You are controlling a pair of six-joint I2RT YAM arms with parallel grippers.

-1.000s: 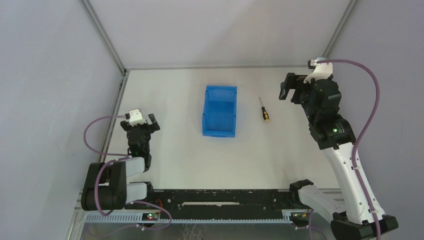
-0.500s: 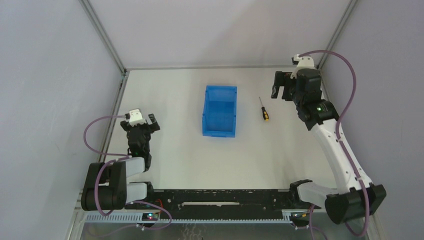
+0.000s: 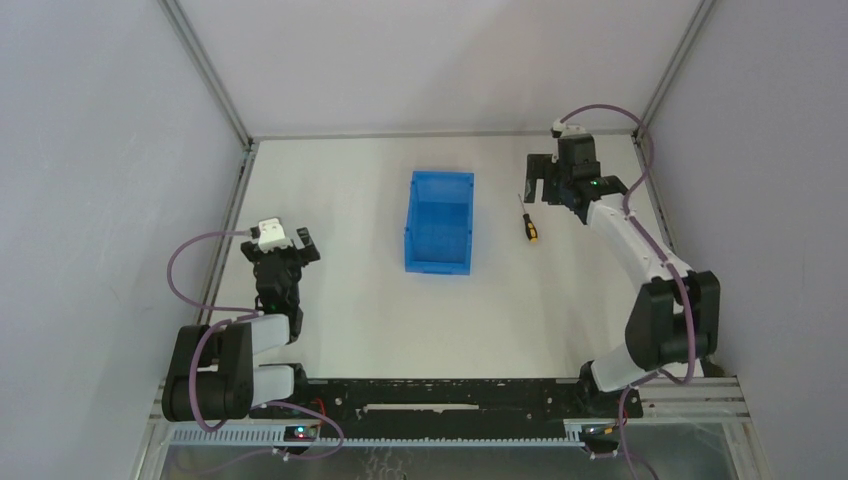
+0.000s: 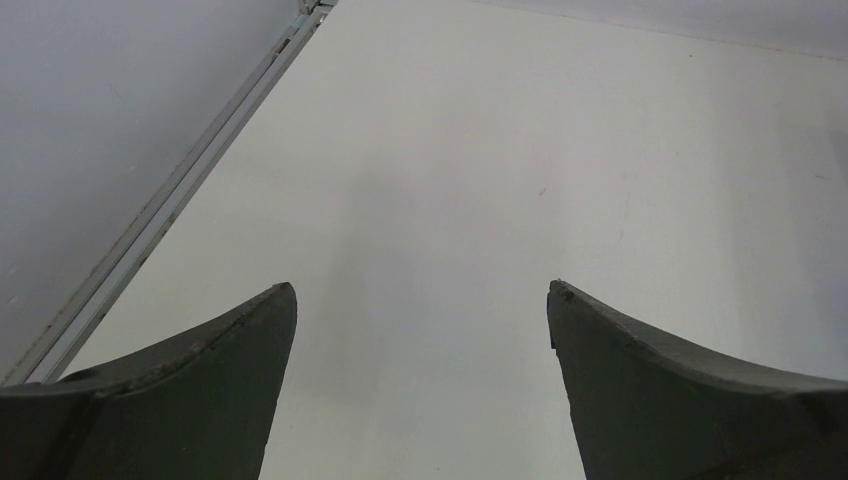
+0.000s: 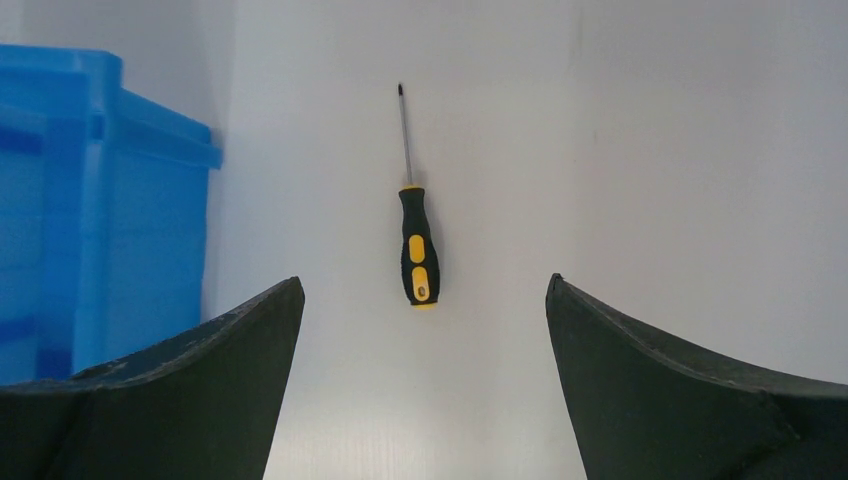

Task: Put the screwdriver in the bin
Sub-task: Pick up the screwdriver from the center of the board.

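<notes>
Right gripper (image 3: pixel 538 183): fingers spread wide, nothing between them. It hangs just past the tip of the screwdriver (image 5: pixel 418 250), which the wrist view shows centred in the gap.
Left gripper (image 3: pixel 287 250): also spread and empty, parked low over the left side of the table (image 3: pixel 340 300).
Just changed: over the last second the right arm has swung in from the far right corner and lined up with the tool. The left arm, the screwdriver and the bin have stayed put.
Meaning: the approach looks done; the descent and the grasp are still to come.
Screwdriver: lies flat on the table, right of the blue bin (image 3: pixel 438 262) and not touching it, with the black-and-yellow handle toward the arm bases.
Edges: in the wrist view the bin's right wall stands on the left finger's side, close but apart from the tool.
Open room: bare table lies right of the screwdriver; the back and right enclosure walls are near the arm.
</notes>
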